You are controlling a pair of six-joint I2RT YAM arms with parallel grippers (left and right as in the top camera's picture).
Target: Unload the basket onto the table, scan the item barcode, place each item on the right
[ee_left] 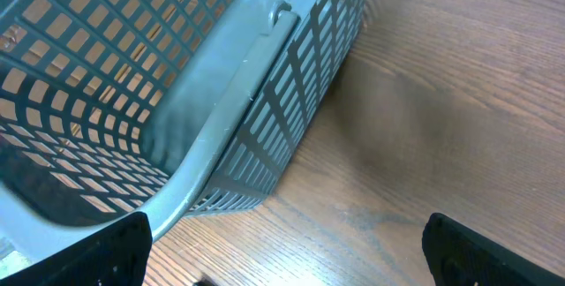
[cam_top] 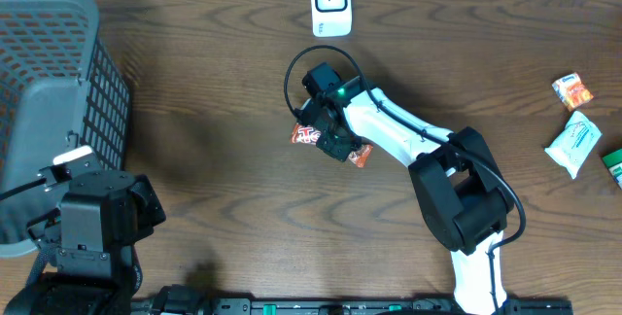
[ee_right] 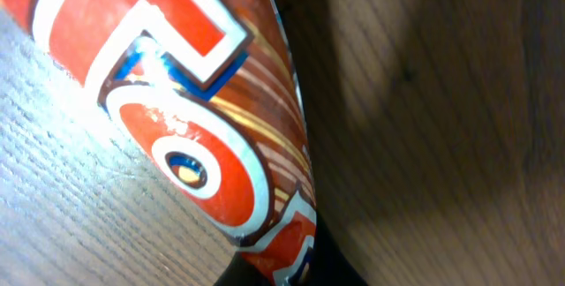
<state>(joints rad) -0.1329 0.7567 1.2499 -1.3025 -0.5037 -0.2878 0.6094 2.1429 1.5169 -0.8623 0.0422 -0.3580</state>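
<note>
Red snack packet [cam_top: 307, 137] on the table [cam_top: 194, 111], tight inside the right gripper [cam_top: 333, 143]

left arm [cam_top: 92, 220]: folded high, fingers [ee_left: 106, 251] wide apart | right arm [cam_top: 428, 150]: stretched forward, fingers [ee_right: 327, 267] closed on packet [cam_top: 306, 137]

Snack wrapper [ee_right: 190, 145], right wrist view: big red letters edged in white and blue are showing. One is a round "o" shape, and the word is running off the frame, so it is not reading whole.
Snack wrapper, overhead view: a white letter like "T" is showing on red, and the rest is not reading.
Scanner [cam_top: 330, 4]: small marks are showing on its face, too small to read.
Orange packet [cam_top: 572, 90], white packet [cam_top: 573, 144], green packet [cam_top: 613, 162]: print is showing, too small to read.
</note>
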